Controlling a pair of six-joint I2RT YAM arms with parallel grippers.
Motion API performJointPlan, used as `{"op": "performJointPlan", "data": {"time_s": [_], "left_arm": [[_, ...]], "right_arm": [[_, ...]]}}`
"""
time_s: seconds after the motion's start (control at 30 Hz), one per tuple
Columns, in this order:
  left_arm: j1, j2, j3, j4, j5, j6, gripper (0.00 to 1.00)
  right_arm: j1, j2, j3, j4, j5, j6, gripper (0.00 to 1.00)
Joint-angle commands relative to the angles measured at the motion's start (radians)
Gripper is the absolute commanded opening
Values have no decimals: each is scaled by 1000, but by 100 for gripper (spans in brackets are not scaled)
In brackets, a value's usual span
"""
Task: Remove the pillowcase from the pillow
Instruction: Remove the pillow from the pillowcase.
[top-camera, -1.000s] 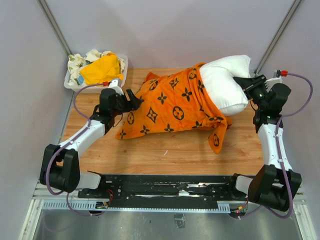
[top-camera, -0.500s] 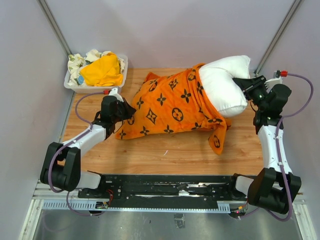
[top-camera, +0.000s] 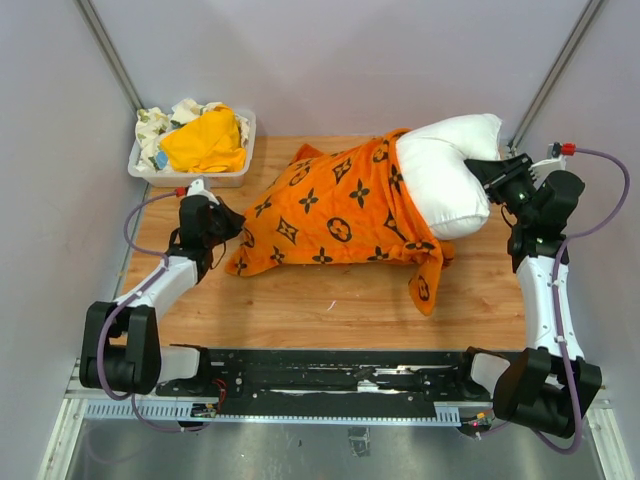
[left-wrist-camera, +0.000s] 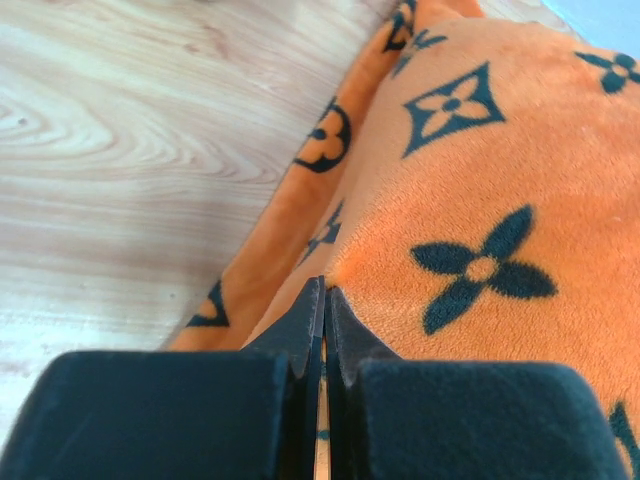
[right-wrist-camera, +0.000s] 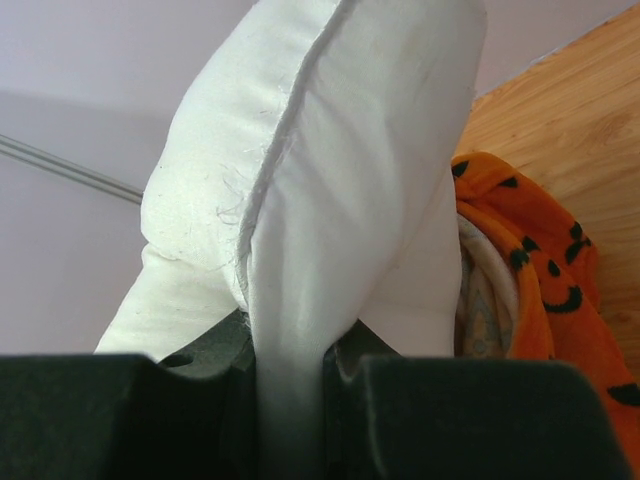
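Bin (top-camera: 225, 178) of cloths (top-camera: 205, 140) near pillowcase (top-camera: 330, 215)

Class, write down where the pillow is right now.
Top view: the pillow is held up over the right of the table, its left part inside the pillowcase, its bare right end pinched by the right pincer.

Pillowcase (top-camera: 340, 215): one, orange, printed with black motifs.
Pillow (top-camera: 445, 185): one, plain white.
Robot arms: two, namely left arm (top-camera: 165, 285) and right arm (top-camera: 540, 290).
Grippers: two, namely left gripper (left-wrist-camera: 323, 290) and right gripper (top-camera: 487, 168).
Table (top-camera: 330, 305): one, wooden top.
Bin (top-camera: 235, 178): one, white.
Yellow-orange cloth (top-camera: 205, 140): one, unprinted, in the bin.
Pale printed cloth (top-camera: 160, 122): bunched in the bin; number of pieces cannot be told.
Purple cables: two, namely left cable (top-camera: 128, 225) and right cable (top-camera: 622, 180).
Metal struts: two, namely left strut (top-camera: 110, 55) and right strut (top-camera: 560, 70).
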Motion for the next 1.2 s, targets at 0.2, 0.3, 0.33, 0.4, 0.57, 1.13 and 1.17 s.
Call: {"op": "performJointPlan", "data": {"time_s": [0.2,0.3,0.33,0.4,0.57,1.13,1.17], "left_arm": [[100,-51,-59,-82,-238,-72,0],[119,-73,-74,-78,-247,-91,0],[121,-83,-77,-77,-252,-93,0],[123,-101,-78,-81,-265,-99,0],[150,-130,-88,-107,-288,-136,0],[22,-146,-105,16,40,-111,55],[-37,-144,-94,4,8,-118,63]], "right_arm": [[-66,-22,33,104,47,32,1],[-106,-30,30,115,50,60,1],[-110,-29,30,126,51,72,1],[-111,-20,30,149,54,93,1],[-118,11,37,171,55,122,1],[-135,124,100,266,4,206,1],[-125,129,104,264,7,202,1]]}}
